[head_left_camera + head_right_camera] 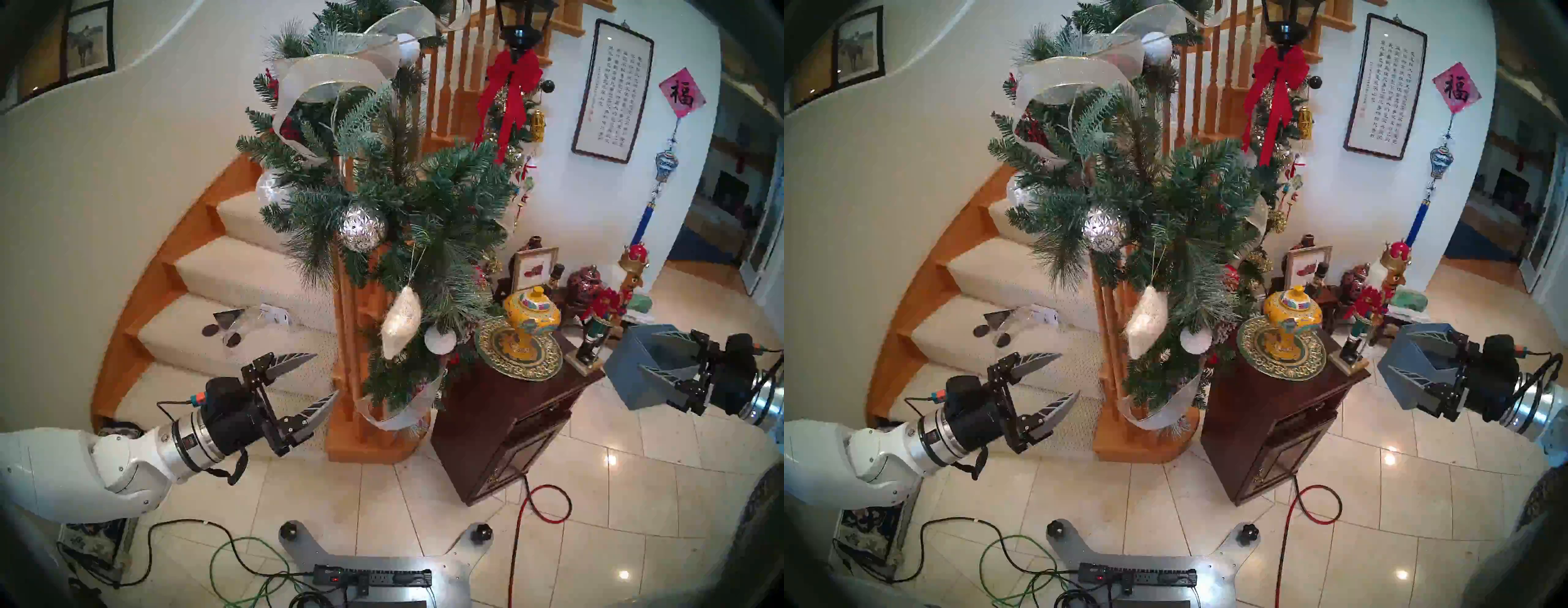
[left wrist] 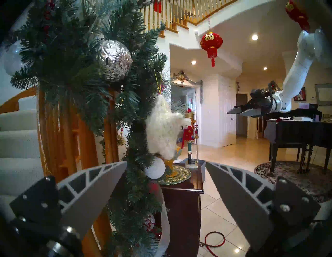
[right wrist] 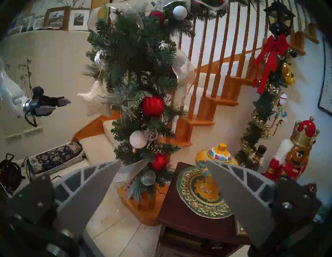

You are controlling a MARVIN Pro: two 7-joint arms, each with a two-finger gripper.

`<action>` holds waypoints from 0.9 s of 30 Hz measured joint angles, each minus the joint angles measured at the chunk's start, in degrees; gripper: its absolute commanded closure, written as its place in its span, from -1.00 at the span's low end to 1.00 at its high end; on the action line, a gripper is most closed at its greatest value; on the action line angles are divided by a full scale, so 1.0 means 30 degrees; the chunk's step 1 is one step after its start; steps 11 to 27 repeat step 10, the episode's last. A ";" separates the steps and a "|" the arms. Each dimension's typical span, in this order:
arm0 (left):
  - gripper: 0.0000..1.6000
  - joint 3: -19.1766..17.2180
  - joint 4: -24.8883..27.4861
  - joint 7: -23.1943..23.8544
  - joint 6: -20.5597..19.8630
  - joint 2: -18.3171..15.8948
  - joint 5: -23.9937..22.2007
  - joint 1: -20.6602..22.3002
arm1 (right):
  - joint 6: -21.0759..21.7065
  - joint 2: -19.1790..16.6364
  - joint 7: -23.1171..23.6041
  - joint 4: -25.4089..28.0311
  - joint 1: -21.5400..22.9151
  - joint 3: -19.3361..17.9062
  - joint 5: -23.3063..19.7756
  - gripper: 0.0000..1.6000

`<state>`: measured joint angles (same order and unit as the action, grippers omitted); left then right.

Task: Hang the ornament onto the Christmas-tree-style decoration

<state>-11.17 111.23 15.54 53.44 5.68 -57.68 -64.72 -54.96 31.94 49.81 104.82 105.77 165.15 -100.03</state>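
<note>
The white fuzzy star ornament [image 1: 401, 320] hangs by its thin gold string from a branch of the green pine garland [image 1: 407, 199] on the stair post. It also shows in the head right view [image 1: 1148, 319], the left wrist view [image 2: 164, 129] and, partly behind needles, the right wrist view [image 3: 93, 97]. My left gripper [image 1: 326, 375] is open and empty, left of the post and below the star. My right gripper [image 1: 645, 350] is open and empty, far right beyond the cabinet. The garland also fills the left wrist view [image 2: 75, 71] and the right wrist view [image 3: 136, 71].
A faceted silver ball [image 1: 362, 227] and a small white ball [image 1: 440, 339] hang in the garland. A dark wood cabinet [image 1: 500, 420] with a yellow jar [image 1: 530, 316] on a plate and nutcrackers stands right of the post. Carpeted stairs [image 1: 237, 271] rise on the left. Cables [image 1: 547, 505] lie on the tiles.
</note>
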 measured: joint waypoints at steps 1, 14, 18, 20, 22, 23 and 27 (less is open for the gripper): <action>-1.00 -0.0006 0.0018 -0.0041 0.0051 0.0001 0.0000 -0.0015 | 0.0000 0.0000 0.0000 -0.0001 0.0000 0.0000 -0.0012 -1.00; -1.00 -0.0058 0.0121 -0.0434 0.0248 0.0004 0.0063 -0.0102 | 0.0000 -0.0001 0.0000 -0.0008 0.0000 0.0000 -0.0081 -1.00; -1.00 -0.0058 0.0121 -0.0434 0.0248 0.0004 0.0063 -0.0102 | 0.0000 -0.0001 0.0000 -0.0008 0.0000 0.0000 -0.0081 -1.00; -1.00 -0.0058 0.0121 -0.0434 0.0248 0.0004 0.0063 -0.0102 | 0.0000 -0.0001 0.0000 -0.0008 0.0000 0.0000 -0.0081 -1.00; -1.00 -0.0058 0.0121 -0.0434 0.0248 0.0004 0.0063 -0.0102 | 0.0000 -0.0001 0.0000 -0.0008 0.0000 0.0000 -0.0081 -1.00; -1.00 -0.0058 0.0121 -0.0434 0.0248 0.0004 0.0063 -0.0102 | 0.0000 -0.0001 0.0000 -0.0008 0.0000 0.0000 -0.0081 -1.00; -1.00 -0.0058 0.0121 -0.0434 0.0248 0.0004 0.0063 -0.0102 | 0.0000 -0.0001 0.0000 -0.0008 0.0000 0.0000 -0.0081 -1.00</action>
